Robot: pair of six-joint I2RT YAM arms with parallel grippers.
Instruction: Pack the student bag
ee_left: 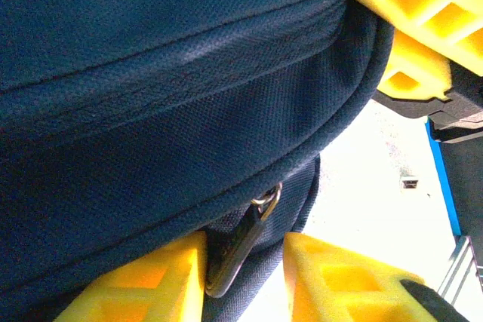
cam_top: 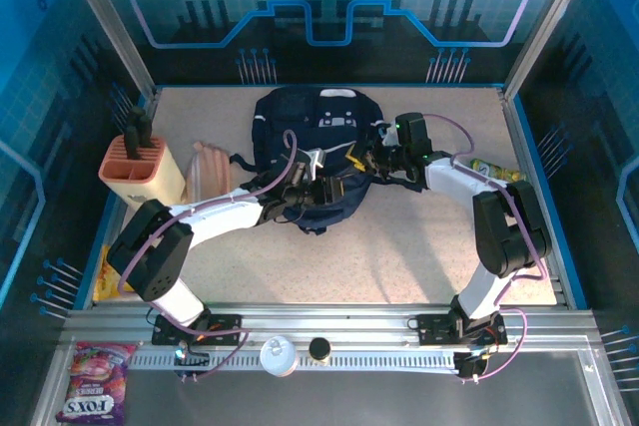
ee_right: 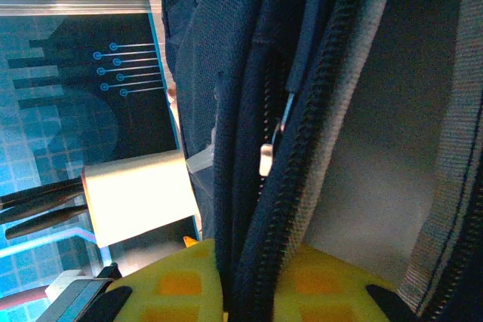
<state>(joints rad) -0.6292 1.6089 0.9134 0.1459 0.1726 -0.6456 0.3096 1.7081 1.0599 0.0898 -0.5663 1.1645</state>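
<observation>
The left jaws stand part open at the near edge of the student bag. In the left wrist view their yellow fingers flank a dark zipper pull that hangs from a small metal ring; the pull touches one finger and stands apart from the other. The right jaws are nearly closed on the bag's right side, their yellow pads clamping a fold of navy fabric, with a zipper track running up from them. Beside it the grey lining of an open compartment shows, though I cannot tell what lies inside. At the left of the tabletop a peach holder stands upright with dark-handled tools sticking out of its slots. The bag lies in the middle of the tabletop, toward the far side. It is dark navy, with a small grey-white patch near its top and black straps trailing at its left.
</observation>
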